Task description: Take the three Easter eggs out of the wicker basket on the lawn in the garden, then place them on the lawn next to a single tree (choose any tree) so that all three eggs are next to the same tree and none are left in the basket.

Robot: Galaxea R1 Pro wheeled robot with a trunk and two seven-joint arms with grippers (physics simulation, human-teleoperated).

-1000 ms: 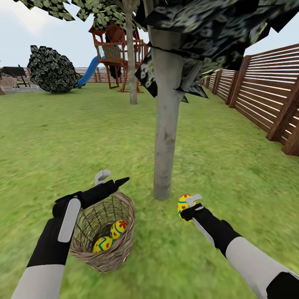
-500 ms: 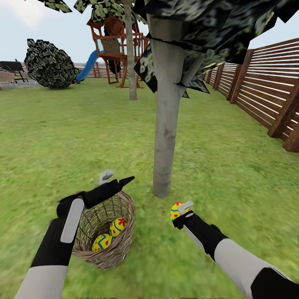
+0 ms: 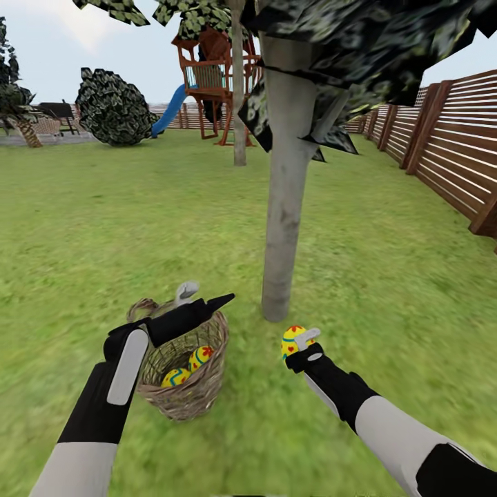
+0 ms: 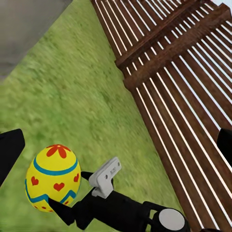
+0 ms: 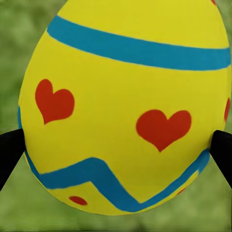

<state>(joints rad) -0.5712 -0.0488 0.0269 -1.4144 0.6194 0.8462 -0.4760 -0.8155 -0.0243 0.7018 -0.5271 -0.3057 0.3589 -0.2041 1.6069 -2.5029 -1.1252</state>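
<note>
The wicker basket (image 3: 185, 386) stands on the lawn (image 3: 103, 228) with two yellow Easter eggs (image 3: 200, 357) (image 3: 174, 377) inside. My left gripper (image 3: 205, 295) hovers over the basket's far rim, open, with nothing between its fingers. My right gripper (image 3: 299, 347) is shut on the third egg (image 3: 291, 339), low over the grass just right of the foot of the pale tree trunk (image 3: 283, 235). In the right wrist view that egg (image 5: 125, 106), with red hearts and blue bands, sits between the black fingertips (image 5: 9, 154). The left wrist view catches the same egg (image 4: 52, 176) in the right gripper (image 4: 82, 193).
A brown slat fence (image 3: 449, 159) runs along the right side and also appears in the left wrist view as the fence (image 4: 179, 96). A playset with a blue slide (image 3: 207, 83), a second trunk (image 3: 239, 103) and a dark bush (image 3: 114, 107) stand far back. Dark foliage (image 3: 359, 41) hangs overhead.
The head camera has shifted, so the whole scene slid. The right gripper with its egg has drawn a little nearer the trunk's foot. The left gripper stays over the basket.
</note>
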